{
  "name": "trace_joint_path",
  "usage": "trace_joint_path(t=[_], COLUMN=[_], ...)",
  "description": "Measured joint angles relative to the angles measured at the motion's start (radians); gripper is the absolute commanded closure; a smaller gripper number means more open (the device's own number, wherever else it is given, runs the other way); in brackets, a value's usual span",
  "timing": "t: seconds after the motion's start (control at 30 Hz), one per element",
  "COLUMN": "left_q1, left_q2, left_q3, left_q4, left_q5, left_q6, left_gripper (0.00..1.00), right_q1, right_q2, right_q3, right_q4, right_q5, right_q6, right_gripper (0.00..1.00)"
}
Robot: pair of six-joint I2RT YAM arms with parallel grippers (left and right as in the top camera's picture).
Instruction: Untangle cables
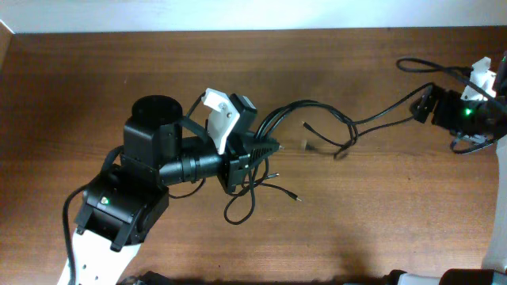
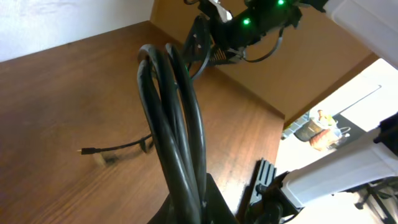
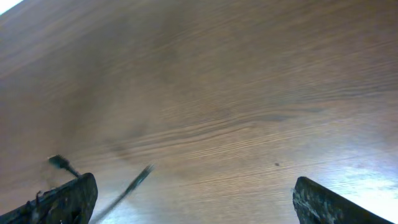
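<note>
Several thin black cables (image 1: 315, 106) sprawl across the middle of the wooden table (image 1: 95, 71). My left gripper (image 1: 268, 147) is shut on a bundle of them. In the left wrist view the bundle (image 2: 177, 118) rises from the jaws of the left gripper (image 2: 198, 202) as tight loops. Loose plug ends lie at the front (image 1: 297, 198) and middle (image 1: 307, 124), and one plug (image 2: 84, 150) shows on the wood. One strand runs right toward my right gripper (image 1: 423, 103). The right gripper (image 3: 196, 205) stands open over bare wood, with a blurred cable end (image 3: 134, 180) near its left finger (image 3: 68, 199).
The right arm (image 1: 471, 111), with a green light and its own thicker wires (image 1: 428, 65), sits at the table's far right edge. The left arm's base (image 1: 119, 206) fills the front left. A cable loop (image 1: 238, 210) lies just in front of the left gripper.
</note>
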State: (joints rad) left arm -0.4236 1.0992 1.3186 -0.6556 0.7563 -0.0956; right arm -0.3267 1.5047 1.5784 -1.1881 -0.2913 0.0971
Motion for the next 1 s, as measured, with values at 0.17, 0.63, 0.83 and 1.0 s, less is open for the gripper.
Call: trace_joint_path(t=[0.17, 0.63, 0.83, 1.0], left_q1=[0.0, 0.001, 0.001, 0.001], left_q2=[0.0, -0.004, 0.028, 0.194], left_q3=[0.0, 0.0, 0.0, 0.0], left_q4=[0.0, -0.055, -0.132, -0.163], left_q5=[-0.014, -0.314, -0.477, -0.5], left_q6=[-0.003, -0.134, -0.141, -0.14], left_gripper=[1.0, 1.0, 0.27, 0.01], right_q1=[-0.001, -0.001, -0.001, -0.001], right_q2=[0.0, -0.109, -0.315, -0.43], right_q3=[0.0, 0.0, 0.0, 0.0], right_q4=[-0.097, -0.294, -0.325, -0.354], right_q5=[-0.221, -0.552, -0.575, -0.568], right_q6=[-0.205, -0.598, -0.541, -0.526], right_gripper=[0.01, 0.01, 0.01, 0.01])
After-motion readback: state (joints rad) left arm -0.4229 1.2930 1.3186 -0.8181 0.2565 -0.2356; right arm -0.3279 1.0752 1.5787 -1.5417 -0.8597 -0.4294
